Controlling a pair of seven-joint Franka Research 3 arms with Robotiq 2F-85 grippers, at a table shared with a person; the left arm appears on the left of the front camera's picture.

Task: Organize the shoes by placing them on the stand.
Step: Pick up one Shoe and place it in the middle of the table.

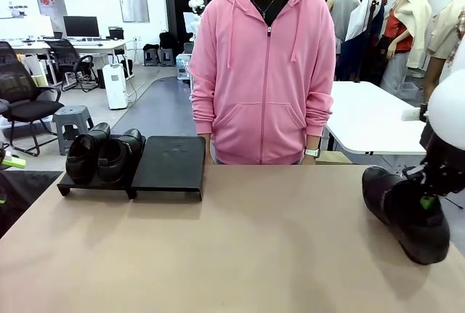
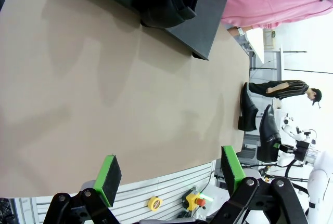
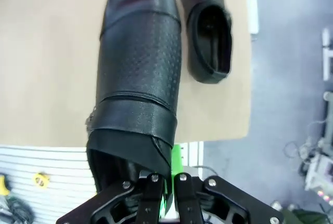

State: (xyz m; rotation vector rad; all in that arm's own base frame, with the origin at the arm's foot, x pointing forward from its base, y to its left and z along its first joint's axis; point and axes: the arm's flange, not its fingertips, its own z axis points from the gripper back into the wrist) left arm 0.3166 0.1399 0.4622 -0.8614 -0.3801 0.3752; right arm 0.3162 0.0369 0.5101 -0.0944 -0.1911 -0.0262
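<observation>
**Thin side-collar grip on a shoe far from the stand**

*Front view.* The right fingers (image 1: 429, 201) are holding one shoe (image 1: 407, 215) at the right edge of the bench (image 1: 240, 248). It is hanging clear of the top. A pair of shoes (image 1: 105, 155) is sitting on the left half of the stand (image 1: 171, 164). The right half is lying bare, well apart from the held shoe, with a person (image 1: 261, 73) standing just behind. The carry is looking long, so the shoe may start swinging or dragging.

*Left wrist view.* The left fingers (image 2: 231, 168) are standing wide apart, holding nothing, above the bench.

*Right wrist view.* The right fingers are pressing fully together on the shoe's side collar alone. The leather is folding there, so slipping or twisting is probably the main hazard. A spare shoe (image 3: 208, 31) is lying just beside, near the bench edge, and a low sweep could knock it off.
</observation>
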